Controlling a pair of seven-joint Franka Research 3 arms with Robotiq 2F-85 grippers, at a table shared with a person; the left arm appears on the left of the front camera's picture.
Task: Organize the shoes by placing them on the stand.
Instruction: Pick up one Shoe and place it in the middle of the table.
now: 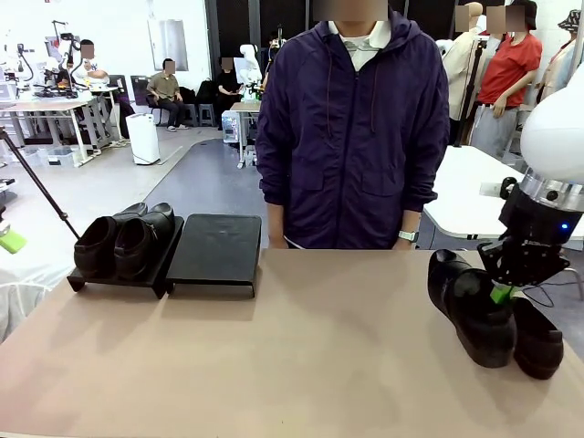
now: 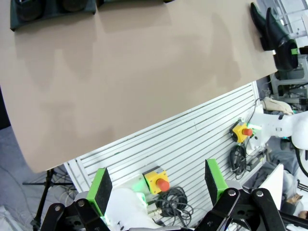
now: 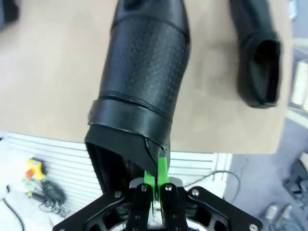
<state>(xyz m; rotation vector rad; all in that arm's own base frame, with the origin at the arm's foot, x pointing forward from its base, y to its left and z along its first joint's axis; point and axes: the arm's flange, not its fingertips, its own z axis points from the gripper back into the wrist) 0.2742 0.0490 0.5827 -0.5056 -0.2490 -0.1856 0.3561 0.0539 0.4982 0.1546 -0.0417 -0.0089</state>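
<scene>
Found one shoe [image 1: 470,315] at the right near end of the table [image 1: 319,356], tilted, pinched at the rim of its opening by the right gripper [image 1: 499,294]. Confirmed from the right wrist view: green pads [image 3: 162,169] pressed tight together on the thin leather edge at the heel end, toe pointing away from the wrist. Could not establish whether its sole touches the tabletop. Noted a second shoe [image 1: 538,342] just beside it, towards the table's right edge, lying flat on the surface.

Located the stand [image 1: 210,274] at the far left of the table, well apart from those two shoes. Checked its load: left panel [image 1: 109,284] carrying two further shoes [image 1: 137,245] side by side and touching, rounded heels towards the robot's side; right panel [image 1: 217,239] showing its whole flat black top (dull sheen, sloped down towards the near side).

Inspected the left gripper [image 2: 158,186] from its own wrist view: fingers spread wide, green pads facing each other across open air, hanging off the near edge of the table above a white slatted panel [image 2: 192,130] with yellow boxes bearing red buttons [image 2: 159,180] and loose cables.

Recorded a person [image 1: 351,137] in a purple zipped jacket standing at the far side, middle of the table, arms down.
</scene>
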